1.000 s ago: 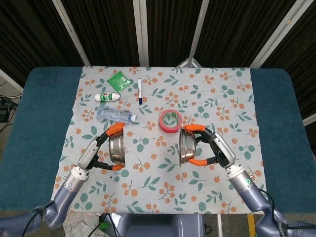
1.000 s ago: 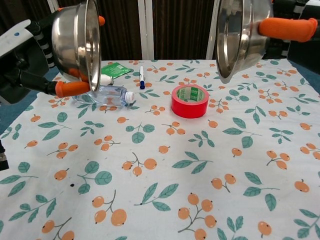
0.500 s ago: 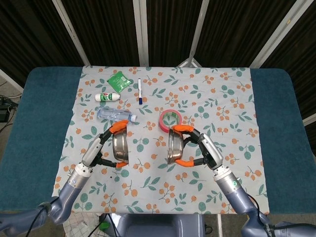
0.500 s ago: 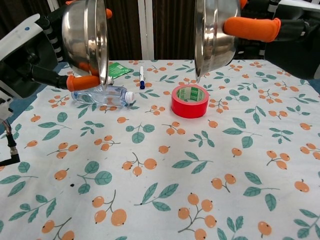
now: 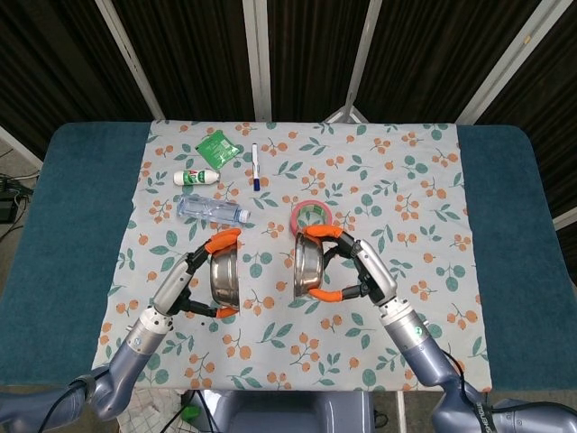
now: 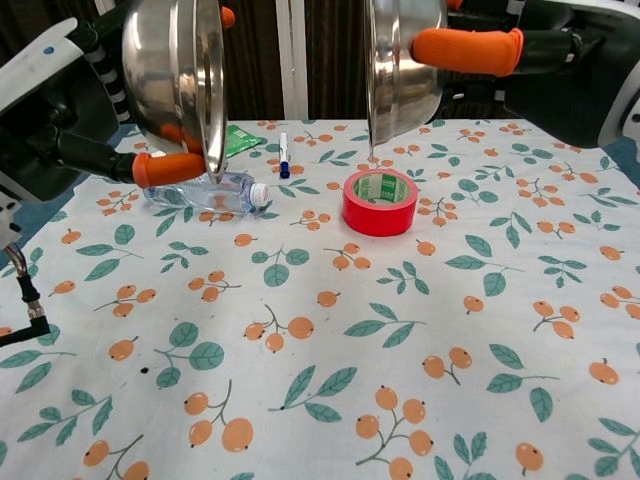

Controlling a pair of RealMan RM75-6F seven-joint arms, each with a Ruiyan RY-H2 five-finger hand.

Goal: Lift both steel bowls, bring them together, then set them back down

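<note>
Left hand [image 5: 187,281]: it is gripping the left steel bowl [image 5: 223,279], reaching up and inward from the near left edge of the table; orange fingertips [image 5: 222,240] are hooking over the bowl's far rim and another is pressing at its near rim.
Left steel bowl: it is hanging in the air above the floral tablecloth [image 5: 379,180], tipped on its side with its opening facing the other bowl; in the chest view it [image 6: 170,75] is showing high at the upper left.
Right hand [image 5: 365,271]: it is clasping the right steel bowl [image 5: 306,268], the arm stretching in from the near right; orange-tipped fingers [image 6: 465,47] are wrapping the rim on top and underneath.
Right steel bowl: it is also held aloft and turned on its side, its mouth facing left toward the first bowl; in the chest view it [image 6: 402,58] is sitting above the red tape roll [image 6: 380,201].
Gap: the two bowls are facing each other rim to rim, near but not touching.
Tablecloth items: a clear plastic bottle [image 5: 213,211], a small white bottle [image 5: 196,178], a green packet [image 5: 217,148] and a marker pen [image 5: 255,165] are lying at the far left; the tape roll is lying flat just beyond the right bowl.
</note>
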